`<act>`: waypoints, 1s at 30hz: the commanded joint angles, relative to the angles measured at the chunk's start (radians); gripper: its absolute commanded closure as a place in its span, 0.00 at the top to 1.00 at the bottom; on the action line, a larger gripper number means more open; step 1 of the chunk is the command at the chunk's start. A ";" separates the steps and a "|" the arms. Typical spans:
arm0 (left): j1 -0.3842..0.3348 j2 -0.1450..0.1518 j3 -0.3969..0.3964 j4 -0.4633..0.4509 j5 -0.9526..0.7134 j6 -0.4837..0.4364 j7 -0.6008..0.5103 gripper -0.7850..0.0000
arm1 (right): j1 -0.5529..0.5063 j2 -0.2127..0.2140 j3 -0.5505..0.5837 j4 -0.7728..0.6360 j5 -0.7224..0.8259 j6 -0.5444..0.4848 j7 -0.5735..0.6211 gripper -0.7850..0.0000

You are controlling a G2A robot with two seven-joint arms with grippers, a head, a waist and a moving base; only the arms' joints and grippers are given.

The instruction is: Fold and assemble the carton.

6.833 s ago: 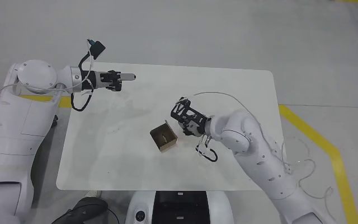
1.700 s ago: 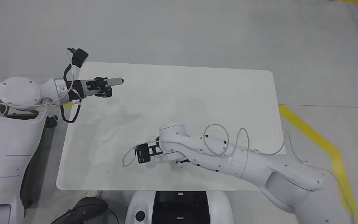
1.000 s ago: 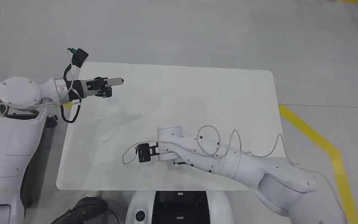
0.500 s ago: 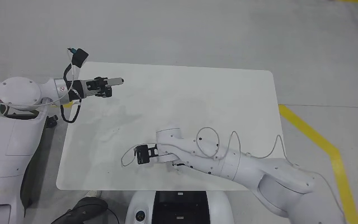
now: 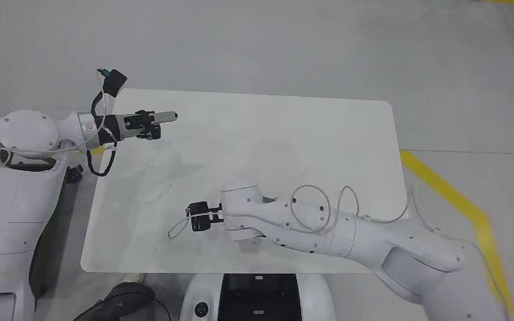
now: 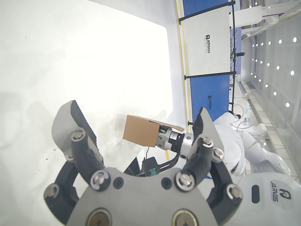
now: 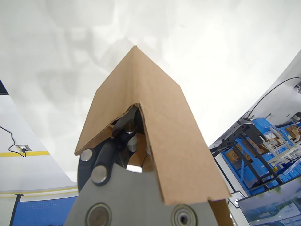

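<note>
Where the right arm sits low over the near side of the counter (image 5: 321, 128), we log the following.

Item 1, right pincer (image 6: 162, 139): clamped on the carton (image 7: 145, 90). One dark metal finger (image 7: 122, 131) is tucked inside the box under the cardboard; the other is covered. Carton rides at the pincer tip, just above the counter surface, approx. near its robot-side edge.

Item 2, carton: brown corrugated cardboard, matte, box-shaped w/ sharp creased corners. Fluting shows along the cut edges. One flap (image 6: 169, 125) sticks out flat over the pincer.

Item 3, left pincer (image 6: 137, 108): spread wide, nothing between its fingers, touching nothing. It is well apart from the carton, over the far left corner of the counter. Grey metal fingers, black textured pads (image 6: 84, 123), round screw heads.

Item 4, counter: white, smooth, rounded corners, a few faint specks and scuffs.
</note>
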 commanded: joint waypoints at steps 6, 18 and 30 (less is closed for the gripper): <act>0.000 0.000 0.000 0.000 0.000 0.000 0.000 1.00 | 0.037 0.011 0.020 -0.020 0.097 -0.008 -0.008 0.00; -0.036 -0.007 0.052 0.052 -0.054 0.019 -0.073 1.00 | -0.001 0.055 0.137 -0.058 -0.086 0.006 -0.226 0.00; -0.220 -0.033 0.207 0.291 -0.179 0.243 -0.275 1.00 | -0.118 0.127 0.228 -0.153 -0.367 -0.035 -0.383 0.00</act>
